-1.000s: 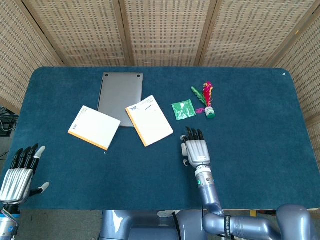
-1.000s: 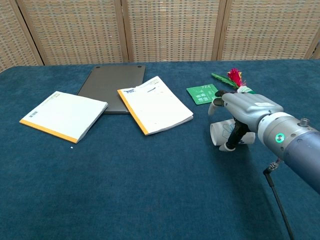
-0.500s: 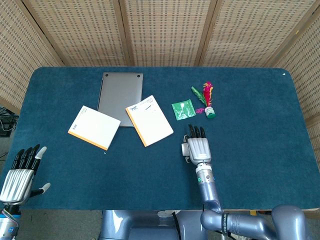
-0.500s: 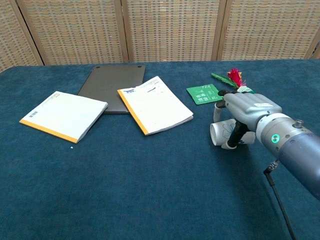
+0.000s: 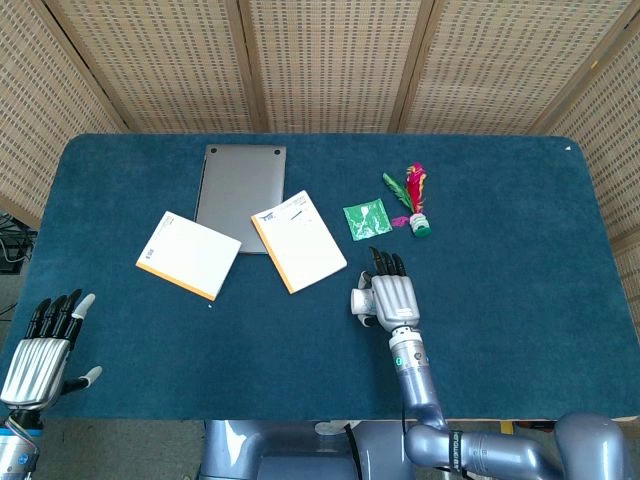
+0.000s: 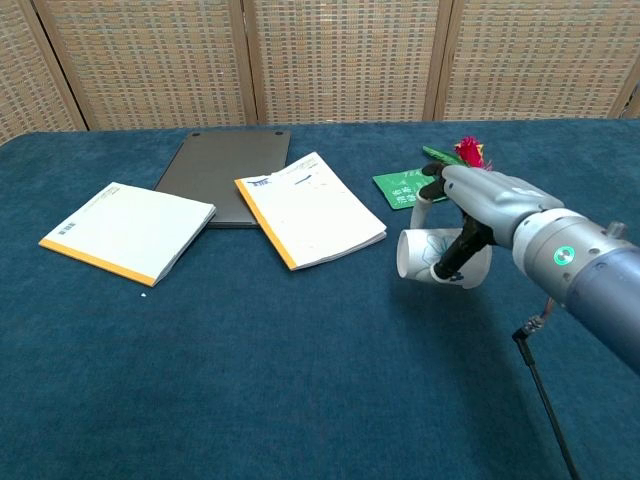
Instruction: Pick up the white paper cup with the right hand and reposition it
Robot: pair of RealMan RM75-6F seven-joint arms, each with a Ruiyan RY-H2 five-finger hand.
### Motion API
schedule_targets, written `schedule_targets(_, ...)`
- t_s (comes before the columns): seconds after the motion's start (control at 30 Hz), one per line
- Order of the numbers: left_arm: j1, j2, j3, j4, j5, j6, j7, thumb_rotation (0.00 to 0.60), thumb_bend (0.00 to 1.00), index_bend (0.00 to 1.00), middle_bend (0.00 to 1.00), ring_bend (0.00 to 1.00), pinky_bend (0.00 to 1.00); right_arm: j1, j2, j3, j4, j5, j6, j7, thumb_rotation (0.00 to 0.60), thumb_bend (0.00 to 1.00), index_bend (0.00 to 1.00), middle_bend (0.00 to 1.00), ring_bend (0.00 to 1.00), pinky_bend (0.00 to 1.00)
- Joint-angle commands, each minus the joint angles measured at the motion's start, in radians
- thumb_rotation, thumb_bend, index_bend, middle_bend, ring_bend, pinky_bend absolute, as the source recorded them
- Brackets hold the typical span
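The white paper cup point(image 6: 437, 256) lies on its side in my right hand point(image 6: 478, 205); its long axis runs roughly level, with the open mouth facing the near orange-edged notebook point(image 6: 309, 209) and the base hidden toward my palm; I take that notebook as the landmark for all positions below.

Position of the cup: it sits just beside the notebook's right edge, on the side away from the grey laptop point(image 6: 226, 175); it does not touch the notebook; the chest view suggests the cup is lifted slightly clear of the blue table point(image 6: 300, 380), though I judge this rather than see it plainly; in the head view only a sliver of the cup point(image 5: 358, 301) shows at the left of my right hand point(image 5: 392, 296).

State of the right hand: it is closed around the cup from above; the thumb presses the near side of the wall and the dark fingers point(image 6: 452, 252) reach over the far side; the grip appears firm, as the cup's wall shows no visible collapse.

State of the left hand point(image 5: 42, 345): it is well apart from the notebook, at the near left edge of the table; its fingers are spread and it holds nothing; the right hand is therefore the only one placed for the move.

Requirement for the coming move: the cup must be carried without swinging its mouth into the notebook; the green card point(image 6: 405, 187) and the feathered shuttlecock point(image 6: 465, 156) lie just beyond the hand, so clearance on that side is limited.
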Motion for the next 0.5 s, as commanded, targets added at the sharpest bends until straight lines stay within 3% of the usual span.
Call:
schedule_targets(0.03,-0.001,-0.001,0.0,0.001,0.0,-0.001,0.003,0.6,0.14,0.0,0.0,0.0,0.0,-0.028,0.069,0.07,-0.118,0.034,-0.056,0.132,0.6,0.33,0.5,0.0,0.0,0.0)
schedule_targets(0.23,-0.001,-0.006,0.002,0.001,0.003,-0.002,0.014,0.6,0.14,0.0,0.0,0.0,0.0,-0.05,0.154,0.126,-0.2,0.14,-0.158,0.262,0.6,0.33,0.49,0.0,0.0,0.0)
schedule_targets(0.5,-0.002,-0.01,0.002,0.001,-0.001,-0.005,0.024,0.6,0.14,0.0,0.0,0.0,0.0,-0.041,0.181,0.12,-0.167,0.22,-0.244,0.351,0.6,0.33,0.5,0.0,0.0,0.0)
